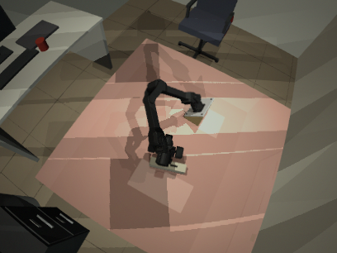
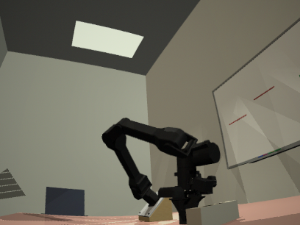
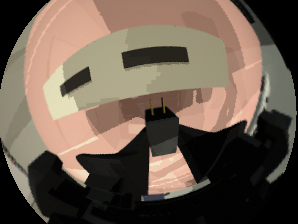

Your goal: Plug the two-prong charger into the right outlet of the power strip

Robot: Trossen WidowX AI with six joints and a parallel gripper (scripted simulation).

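Observation:
My gripper [image 3: 158,127] [image 1: 164,159] [image 2: 186,205] is shut on the dark two-prong charger [image 3: 163,127]. It points down at the cream power strip [image 3: 105,62] [image 1: 181,168] [image 2: 215,210], which lies on the pink mat [image 1: 231,178]. In the wrist view the two brass prongs [image 3: 157,105] stick out ahead of the fingers, a short way above the strip. They sit just under the strip's near edge, below the wide dark outlet slot [image 3: 155,57] on the right. A second slot [image 3: 75,81] is to the left. In the top and exterior views the gripper hides the charger.
The arm's base sits on a pale flat plate away from the strip. Beyond the mat are an office chair [image 1: 208,21], a grey desk [image 1: 62,29] with a red cup [image 1: 40,44], and a dark cabinet [image 1: 41,225]. A whiteboard [image 2: 265,110] hangs on the wall.

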